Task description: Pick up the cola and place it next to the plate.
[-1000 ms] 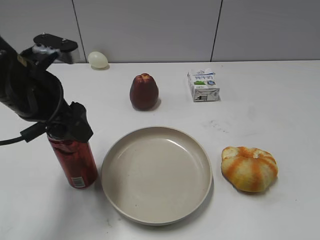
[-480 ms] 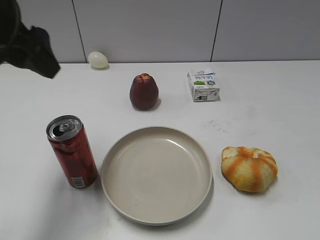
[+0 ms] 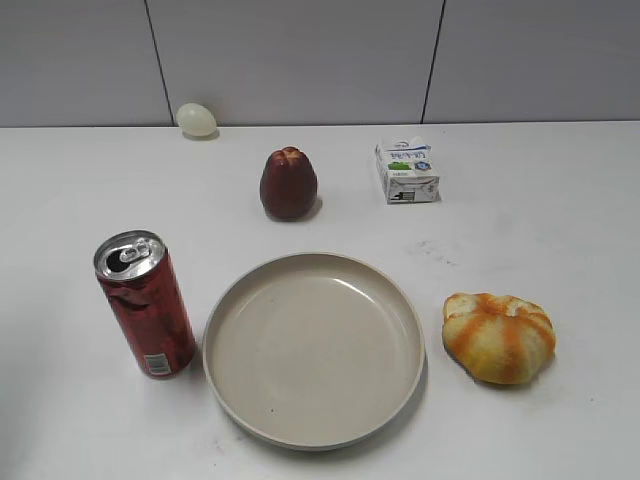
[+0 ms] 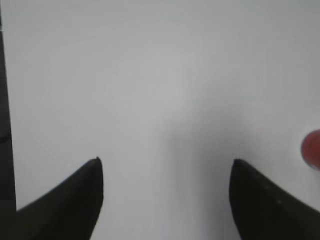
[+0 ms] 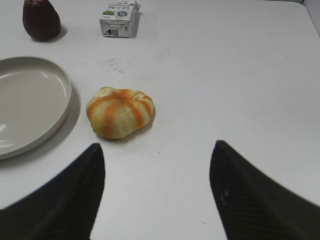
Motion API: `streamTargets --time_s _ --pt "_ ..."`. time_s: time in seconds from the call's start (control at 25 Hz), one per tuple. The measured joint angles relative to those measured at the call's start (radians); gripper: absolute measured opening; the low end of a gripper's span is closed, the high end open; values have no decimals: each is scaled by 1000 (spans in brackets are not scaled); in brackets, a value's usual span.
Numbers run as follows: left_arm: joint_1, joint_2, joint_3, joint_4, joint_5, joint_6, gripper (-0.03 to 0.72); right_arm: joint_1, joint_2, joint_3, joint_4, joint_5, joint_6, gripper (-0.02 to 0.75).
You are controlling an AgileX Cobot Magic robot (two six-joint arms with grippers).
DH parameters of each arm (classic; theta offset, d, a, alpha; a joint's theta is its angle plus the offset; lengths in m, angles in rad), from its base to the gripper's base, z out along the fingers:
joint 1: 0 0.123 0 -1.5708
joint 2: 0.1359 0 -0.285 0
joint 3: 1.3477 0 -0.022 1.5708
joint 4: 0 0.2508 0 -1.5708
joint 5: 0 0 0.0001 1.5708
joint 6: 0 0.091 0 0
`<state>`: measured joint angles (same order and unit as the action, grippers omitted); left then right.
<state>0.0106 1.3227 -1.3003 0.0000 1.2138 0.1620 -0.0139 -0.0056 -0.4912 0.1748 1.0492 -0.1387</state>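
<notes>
Both hands spread, empty: left hand (image 4: 165, 165), right hand (image 5: 156, 150); slim metal cola (image 3: 146, 305) upright beside round plate (image 3: 405, 310).

Neither arm shows in the exterior view. The left gripper (image 4: 165, 162) hangs with its dark fingers (image 4: 75, 200) spread wide, nothing between them. The right gripper (image 5: 157, 147) is likewise parted and holds nothing

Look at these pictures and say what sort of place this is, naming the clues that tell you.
Probably a lab or test bench rather than a kitchen: a bare white table against plain grey wall panels, with a few unrelated items set out apart, such as the cola, the plate and a small carton.
</notes>
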Motion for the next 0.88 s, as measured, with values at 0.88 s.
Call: streamTargets --time_s 0.88 --pt "86 -811 570 -115 -141 -1 590 0 0 0 0 0 0 532"
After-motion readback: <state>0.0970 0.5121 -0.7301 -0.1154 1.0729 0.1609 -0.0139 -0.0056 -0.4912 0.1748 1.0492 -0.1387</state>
